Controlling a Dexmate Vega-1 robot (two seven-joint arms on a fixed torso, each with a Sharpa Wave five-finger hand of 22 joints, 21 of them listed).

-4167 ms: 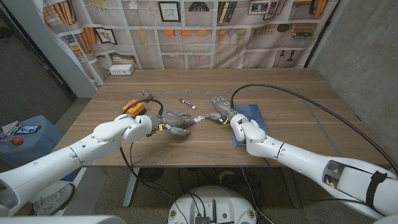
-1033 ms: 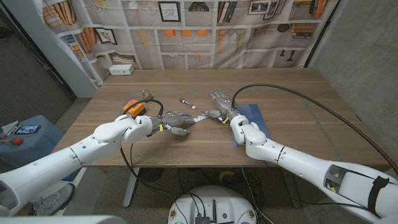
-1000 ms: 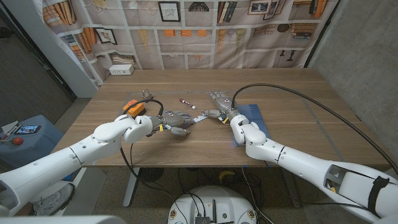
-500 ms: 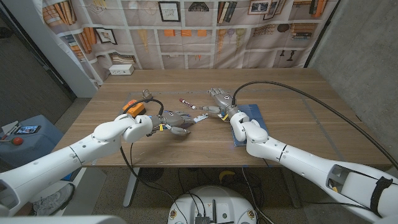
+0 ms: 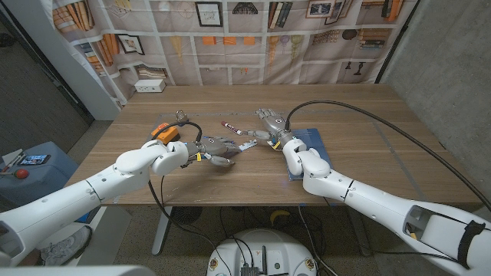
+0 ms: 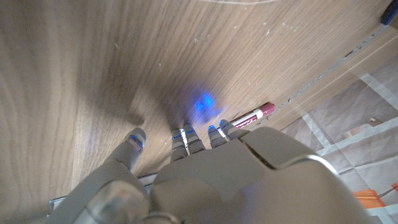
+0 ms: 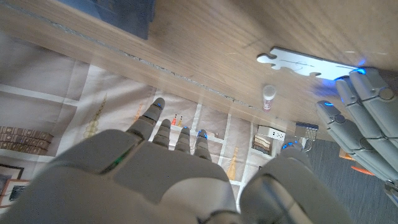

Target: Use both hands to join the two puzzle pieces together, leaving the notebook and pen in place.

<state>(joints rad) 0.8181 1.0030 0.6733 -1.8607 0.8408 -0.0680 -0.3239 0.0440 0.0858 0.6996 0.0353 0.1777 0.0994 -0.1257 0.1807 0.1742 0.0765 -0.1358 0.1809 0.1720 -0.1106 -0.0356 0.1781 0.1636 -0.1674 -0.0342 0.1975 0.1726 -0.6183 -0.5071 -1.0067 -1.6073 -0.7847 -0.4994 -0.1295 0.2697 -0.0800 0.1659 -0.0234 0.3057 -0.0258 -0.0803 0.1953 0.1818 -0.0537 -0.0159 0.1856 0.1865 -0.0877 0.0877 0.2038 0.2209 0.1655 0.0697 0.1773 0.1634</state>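
White puzzle piece (image 7: 311, 63) on table at fingertips of open left hand (image 5: 217, 149), mid-bench. Right hand (image 5: 270, 126) raised just beside it, fingers spread, nothing held. Pen (image 5: 231, 128) toward far edge. Blue notebook (image 5: 313, 146) under right arm.

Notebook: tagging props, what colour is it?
Blue; the notebook shows best in the head view.

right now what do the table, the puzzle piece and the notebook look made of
Table: wood or wood veneer, matte, grain streaks showing. Puzzle piece: thin, flat, white, probably card or plastic. Notebook: blue matte cover, material unclear.
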